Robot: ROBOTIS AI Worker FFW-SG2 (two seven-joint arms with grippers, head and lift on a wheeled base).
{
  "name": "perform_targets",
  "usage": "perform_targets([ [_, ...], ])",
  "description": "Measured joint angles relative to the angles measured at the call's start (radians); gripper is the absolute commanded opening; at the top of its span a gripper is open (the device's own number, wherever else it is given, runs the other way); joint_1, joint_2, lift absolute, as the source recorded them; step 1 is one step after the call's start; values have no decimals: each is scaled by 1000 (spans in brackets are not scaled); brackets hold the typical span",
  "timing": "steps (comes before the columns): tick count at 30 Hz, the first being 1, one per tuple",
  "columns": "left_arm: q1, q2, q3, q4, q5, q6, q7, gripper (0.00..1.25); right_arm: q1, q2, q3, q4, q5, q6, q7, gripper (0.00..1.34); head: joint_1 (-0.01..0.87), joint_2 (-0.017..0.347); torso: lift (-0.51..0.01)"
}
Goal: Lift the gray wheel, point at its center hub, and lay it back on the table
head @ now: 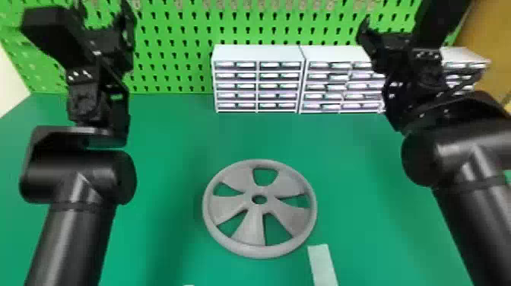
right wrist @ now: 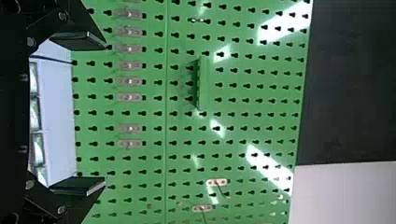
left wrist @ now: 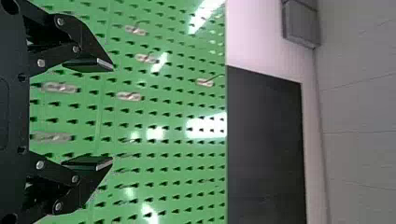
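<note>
The gray wheel [head: 249, 228] lies flat on the green table [head: 171, 129], its center hub around a small round hole. My left gripper [head: 104, 11] is raised at the upper left of the head view, well away from the wheel. In the left wrist view the left gripper [left wrist: 112, 115] stands open with nothing between its fingers. At the upper right of the head view my right gripper [head: 391, 23] is held up in front of the drawer units. The right wrist view has the right gripper [right wrist: 105, 113] open, nothing held.
White drawer units [head: 258, 53] stand along the table's back, before a green pegboard [head: 171, 49]. A pale strip [head: 322, 262] lies on the table just right of and nearer than the wheel.
</note>
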Motion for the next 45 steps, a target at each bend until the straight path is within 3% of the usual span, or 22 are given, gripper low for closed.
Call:
perform_targets([
  [15,0,-66,-2,198,5,-62,-50,713,41,9,39,50,-3,15,0,1068,692,48,-96],
  [26,-64,-69,-88,414,46,-145,-82,713,76,27,3,99,-23,24,3,1068,692,48,-96],
  [45,-84,-69,-192,538,72,-158,-99,713,159,43,-181,104,19,11,15,1052,692,48,-96],
])
